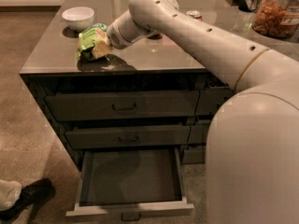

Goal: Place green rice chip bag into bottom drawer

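The green rice chip bag (pixel 89 42) is a crumpled light-green foil bag near the front left of the counter. My gripper (pixel 100 48) is at the bag, at the end of my long white arm that reaches in from the right. The bag sits right against the gripper's tip, just above the counter top (pixel 140 59). The bottom drawer (pixel 131 177) is pulled open below, wide and shallow with a dark flat inside and a pale rim. It holds nothing that I can see.
A white bowl (pixel 77 17) stands behind the bag on the counter. A can (pixel 194 15) and a jar of orange snacks (pixel 276 16) stand at the back right. Two shut drawers (pixel 122 107) sit above the open one. A dark shoe (pixel 28 197) is on the floor at lower left.
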Motion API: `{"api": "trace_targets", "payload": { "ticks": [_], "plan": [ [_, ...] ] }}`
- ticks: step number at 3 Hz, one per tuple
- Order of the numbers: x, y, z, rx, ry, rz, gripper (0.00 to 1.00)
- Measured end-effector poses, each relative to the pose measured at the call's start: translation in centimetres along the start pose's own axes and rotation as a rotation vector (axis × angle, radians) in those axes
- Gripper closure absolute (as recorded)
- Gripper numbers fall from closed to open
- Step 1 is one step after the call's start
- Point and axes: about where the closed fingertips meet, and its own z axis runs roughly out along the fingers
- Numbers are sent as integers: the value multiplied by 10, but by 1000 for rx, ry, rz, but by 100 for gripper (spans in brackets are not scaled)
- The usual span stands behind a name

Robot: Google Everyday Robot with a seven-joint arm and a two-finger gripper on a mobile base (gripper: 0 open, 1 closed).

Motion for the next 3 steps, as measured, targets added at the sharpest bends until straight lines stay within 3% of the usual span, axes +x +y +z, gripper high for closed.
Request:
{"api": "trace_targets", "payload": {
  "ticks": [1, 2, 3],
  "plan": [
    [2, -2, -14, -6, -42, -8, 100],
    [11, -2, -47, -43, -94, -50, 100],
    [26, -1, -86, -116, -153, -110, 100]
  ]
}}
